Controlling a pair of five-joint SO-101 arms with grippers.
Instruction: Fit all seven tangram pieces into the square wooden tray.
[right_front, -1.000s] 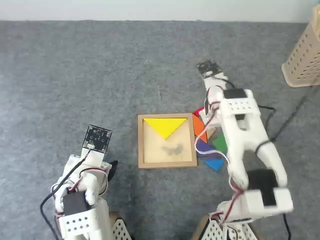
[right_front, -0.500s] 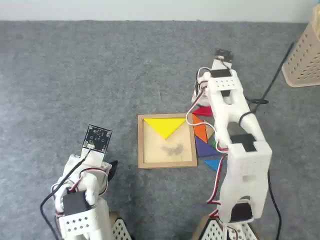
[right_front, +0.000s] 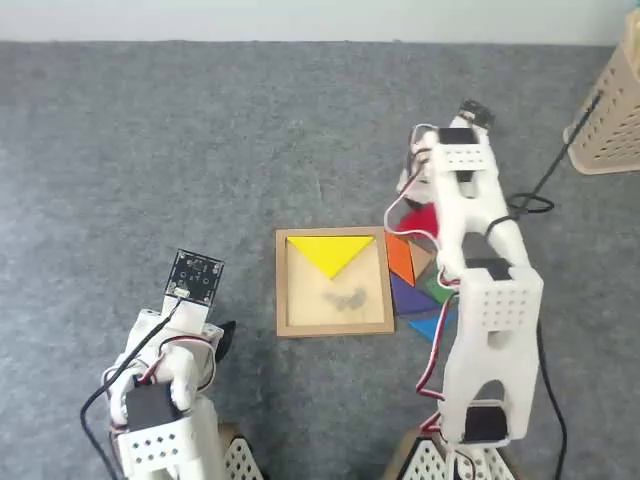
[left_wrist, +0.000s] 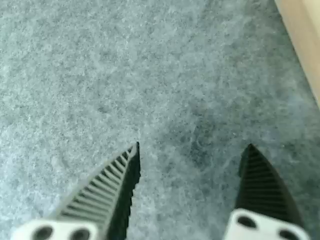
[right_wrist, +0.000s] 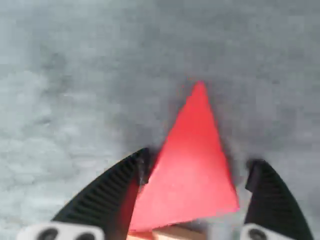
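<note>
The square wooden tray lies mid-table with a yellow triangle in its far half. Just right of it, loose pieces are bunched together: red triangle, orange, purple, green, blue. The right arm stretches over this cluster. Its gripper stands open, low over the carpet, one finger on each side of the red triangle. My left gripper is open above bare carpet near the table's front left, with the tray's edge off to one side.
A perforated beige basket stands at the far right edge. Grey carpet covers the whole table, with open floor left of and beyond the tray. A cable runs from the right arm toward the basket.
The right arm has swung rightward and stretched farther back over the loose pieces, bringing its gripper over the red triangle. The left arm has kept still.
</note>
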